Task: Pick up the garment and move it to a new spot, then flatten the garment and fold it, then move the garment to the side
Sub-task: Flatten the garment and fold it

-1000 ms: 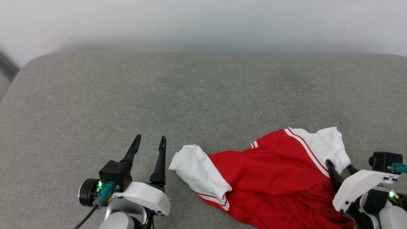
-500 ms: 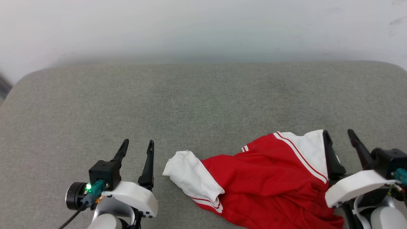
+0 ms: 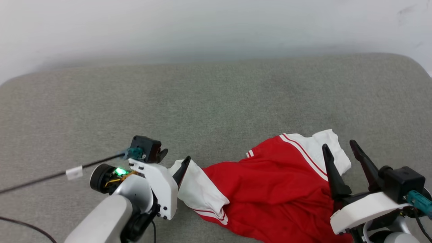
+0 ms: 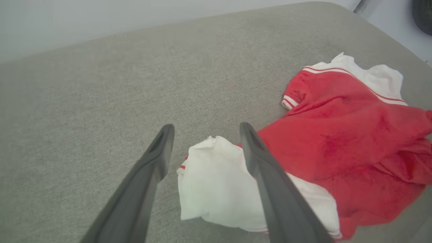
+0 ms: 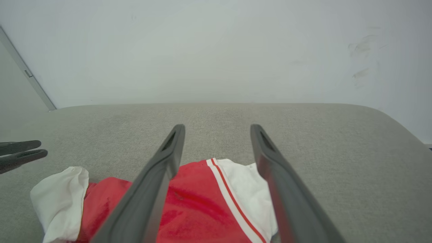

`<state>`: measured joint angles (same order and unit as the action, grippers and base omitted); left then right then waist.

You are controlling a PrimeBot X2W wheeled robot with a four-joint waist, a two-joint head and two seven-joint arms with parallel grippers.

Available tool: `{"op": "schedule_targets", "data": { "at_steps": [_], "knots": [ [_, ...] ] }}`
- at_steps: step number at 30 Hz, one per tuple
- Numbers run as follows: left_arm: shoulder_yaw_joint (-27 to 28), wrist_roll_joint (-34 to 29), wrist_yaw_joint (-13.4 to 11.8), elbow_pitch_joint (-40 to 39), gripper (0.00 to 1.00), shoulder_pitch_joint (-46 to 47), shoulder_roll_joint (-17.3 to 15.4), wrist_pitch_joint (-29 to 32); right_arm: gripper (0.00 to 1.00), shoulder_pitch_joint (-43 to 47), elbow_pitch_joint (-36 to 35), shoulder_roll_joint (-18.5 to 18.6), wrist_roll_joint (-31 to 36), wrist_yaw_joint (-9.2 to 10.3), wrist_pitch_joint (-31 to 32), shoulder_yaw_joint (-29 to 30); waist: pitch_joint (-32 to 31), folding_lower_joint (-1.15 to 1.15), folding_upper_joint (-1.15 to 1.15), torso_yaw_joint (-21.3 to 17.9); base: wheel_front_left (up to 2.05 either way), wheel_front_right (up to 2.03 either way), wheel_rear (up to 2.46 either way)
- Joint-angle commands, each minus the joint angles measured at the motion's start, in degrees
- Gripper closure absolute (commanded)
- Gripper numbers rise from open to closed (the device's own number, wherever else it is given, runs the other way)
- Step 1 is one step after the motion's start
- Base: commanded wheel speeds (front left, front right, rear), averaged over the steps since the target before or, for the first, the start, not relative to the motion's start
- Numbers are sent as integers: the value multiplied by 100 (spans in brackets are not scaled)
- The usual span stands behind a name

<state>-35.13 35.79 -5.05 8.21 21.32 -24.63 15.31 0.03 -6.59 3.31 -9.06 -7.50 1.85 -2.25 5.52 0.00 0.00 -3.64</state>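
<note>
The garment [image 3: 270, 189] lies crumpled on the grey cushion [image 3: 216, 101], at the lower right of the head view. The left gripper [image 4: 206, 128], jaws released, aims at one white sleeve [image 4: 209, 182]. The right gripper [image 3: 339, 145], jaws released too, hangs over the other, having risen clear of it.

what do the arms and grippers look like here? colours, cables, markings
The left gripper and right gripper each have two long dark tapered fingers on a white shell, with a black camera block and teal plug. A green light glows at the left wrist. A black cable with a white tag runs from the left plug. The left forearm is pale grey.
</note>
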Motion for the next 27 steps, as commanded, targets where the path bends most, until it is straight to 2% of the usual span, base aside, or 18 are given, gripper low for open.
{"op": "schedule_targets", "data": {
  "at_steps": [1, 8, 11, 12, 13, 14, 20, 27],
  "knots": [
    [-15, 33, 38, 47, 0, 102, -29, 67, 0, 17, -29, -34, -19, 2, -2, -15, 97, 0, 0, -74, 0, 0, 0],
    [-225, 373, 460, 688, 0, 472, -131, 1046, 0, -137, 11, -48, -82, 2, -46, -127, 418, 0, 0, -237, 0, 0, 0],
    [-271, 429, 562, 809, 0, 577, -177, 1272, 0, -202, 107, -50, -117, 2, -95, -138, 482, 0, 0, -276, 0, 0, 0],
    [-279, 447, 599, 823, 36, 603, -181, 1299, 0, -227, 139, -50, -133, 2, -110, -137, 495, 0, 0, -281, 0, 0, 0],
    [-273, 444, 612, 827, 81, 628, -191, 1277, 0, -244, 172, -51, -147, 2, -134, -138, 504, 0, 0, -286, 0, 0, 0],
    [-282, 466, 651, 844, 100, 635, -190, 1292, 0, -260, 196, -52, -161, 2, -151, -131, 509, 0, 0, -289, 0, 0, 0],
    [-211, 278, 660, 703, 100, 766, -258, 874, 0, -337, 319, -52, -196, 2, -200, -44, 469, 0, 0, -229, 0, 0, 0],
    [9, 130, 446, -94, 100, 409, -517, 233, 0, -234, 282, -52, -207, 2, -151, 138, 399, 0, 0, -3, 0, 0, 0]
  ]
}}
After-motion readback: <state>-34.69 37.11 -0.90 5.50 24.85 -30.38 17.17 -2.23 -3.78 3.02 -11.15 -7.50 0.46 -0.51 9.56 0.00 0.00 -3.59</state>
